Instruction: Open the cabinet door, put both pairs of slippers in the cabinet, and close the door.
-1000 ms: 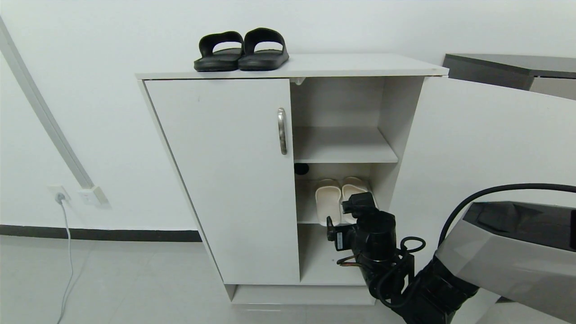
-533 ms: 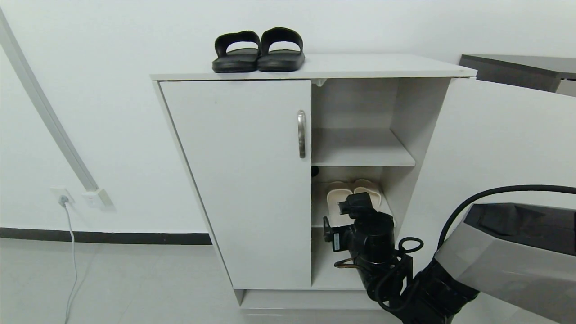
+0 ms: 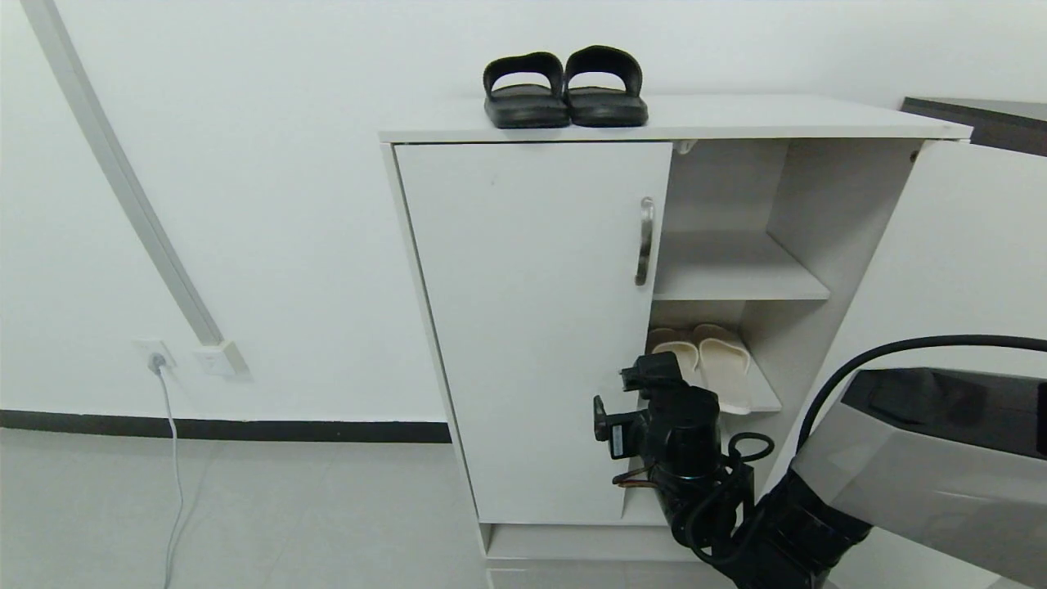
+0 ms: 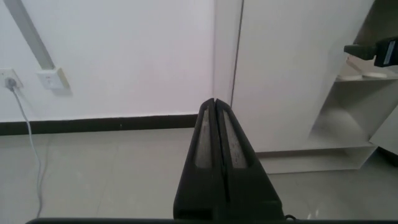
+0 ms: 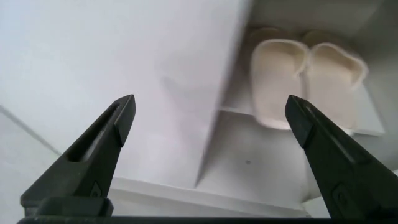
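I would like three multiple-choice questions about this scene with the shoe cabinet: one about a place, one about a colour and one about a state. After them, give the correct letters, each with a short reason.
1. Where does the black pair of slippers stand?
A. on top of the cabinet
B. on the floor
C. on the upper shelf

2. What colour is the pair on the middle shelf?
A. red
B. cream
C. blue

3. In what state is the right hand?
A. shut on a slipper
B. shut on the door handle
C. open, holding nothing

Answers: 1 A, it rests on the cabinet's top board. 2 B, both slippers look cream. 3 C, its fingers stand wide apart with nothing between them.
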`<state>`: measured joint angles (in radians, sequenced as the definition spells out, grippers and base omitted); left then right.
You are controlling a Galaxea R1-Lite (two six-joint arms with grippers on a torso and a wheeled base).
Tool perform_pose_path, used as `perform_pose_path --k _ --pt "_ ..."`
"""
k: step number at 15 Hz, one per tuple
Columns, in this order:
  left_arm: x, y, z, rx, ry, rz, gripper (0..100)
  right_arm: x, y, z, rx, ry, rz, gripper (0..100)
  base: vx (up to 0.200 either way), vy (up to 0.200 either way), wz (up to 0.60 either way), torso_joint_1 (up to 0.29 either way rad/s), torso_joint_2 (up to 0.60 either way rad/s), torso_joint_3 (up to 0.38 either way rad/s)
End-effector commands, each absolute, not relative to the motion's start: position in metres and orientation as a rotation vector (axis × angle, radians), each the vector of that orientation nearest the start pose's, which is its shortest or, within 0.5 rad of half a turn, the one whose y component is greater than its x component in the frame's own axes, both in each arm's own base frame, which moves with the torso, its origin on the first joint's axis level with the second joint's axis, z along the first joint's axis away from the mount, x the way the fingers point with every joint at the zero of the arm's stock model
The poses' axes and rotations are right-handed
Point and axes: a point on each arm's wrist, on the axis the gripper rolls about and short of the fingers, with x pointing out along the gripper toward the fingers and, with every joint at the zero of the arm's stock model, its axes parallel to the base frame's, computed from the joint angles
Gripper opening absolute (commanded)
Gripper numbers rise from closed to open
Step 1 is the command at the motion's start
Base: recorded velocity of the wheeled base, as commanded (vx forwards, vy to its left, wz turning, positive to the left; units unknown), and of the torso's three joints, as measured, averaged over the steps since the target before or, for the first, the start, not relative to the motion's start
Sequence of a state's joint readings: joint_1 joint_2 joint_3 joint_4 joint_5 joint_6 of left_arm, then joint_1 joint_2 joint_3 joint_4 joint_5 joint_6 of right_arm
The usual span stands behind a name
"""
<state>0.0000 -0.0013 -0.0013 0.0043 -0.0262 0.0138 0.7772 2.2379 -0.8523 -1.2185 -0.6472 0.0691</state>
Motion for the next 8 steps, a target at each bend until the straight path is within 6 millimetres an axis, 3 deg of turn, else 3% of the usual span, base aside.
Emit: perform_pose_path --k 1,2,8 --pt "-0.0229 -0.0006 0.0754 0.014 0.003 -0.026 0 0.2858 0.2624 0.0611 -0.04 0.13 0.126 100 0.0 0.2 0.0 0.012 0.0 0.002" --pt "-0.0228 -0.0006 0.075 0.014 0.004 -0.026 0 0.2858 0.2624 0.0614 -0.038 0.127 0.126 100 0.0 0.2 0.0 0.007 0.0 0.002" --pt "-0.0229 -0.0005 0.0754 0.011 0.003 -0.023 0 0.2774 0.2627 0.0592 -0.06 0.111 0.156 100 0.0 0.0 0.0 0.0 0.0 0.0"
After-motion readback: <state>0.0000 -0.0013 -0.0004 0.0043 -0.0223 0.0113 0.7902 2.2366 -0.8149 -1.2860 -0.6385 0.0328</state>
